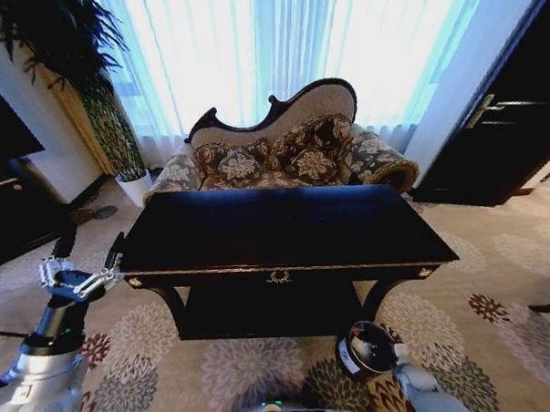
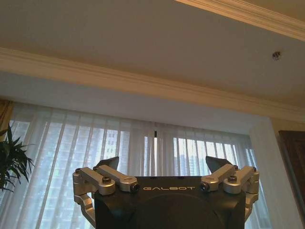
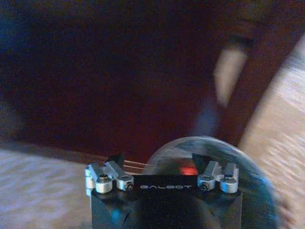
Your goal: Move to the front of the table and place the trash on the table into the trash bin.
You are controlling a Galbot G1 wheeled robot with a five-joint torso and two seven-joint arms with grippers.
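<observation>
The table (image 1: 285, 228), dark and glossy with curved legs and a gold ornament, stands right in front of me. The trash is out of view. The trash bin (image 1: 367, 348), small, dark and round, stands on the carpet before the table's right leg. My right arm (image 1: 417, 379) reaches down beside it. In the right wrist view my right gripper (image 3: 157, 160) hangs open just over the bin's rim (image 3: 250, 164), where a small red patch (image 3: 188, 170) shows; what it is I cannot tell. My left gripper (image 1: 91, 248) is raised at the table's left end, open and empty, its fingers (image 2: 110, 163) pointing at the ceiling.
A patterned sofa (image 1: 282, 160) stands behind the table under curtained windows. A potted plant (image 1: 117, 140) is at the back left, a dark cabinet (image 1: 5, 195) on the left and a dark door (image 1: 509, 132) on the right. Floral carpet (image 1: 237, 372) surrounds the table.
</observation>
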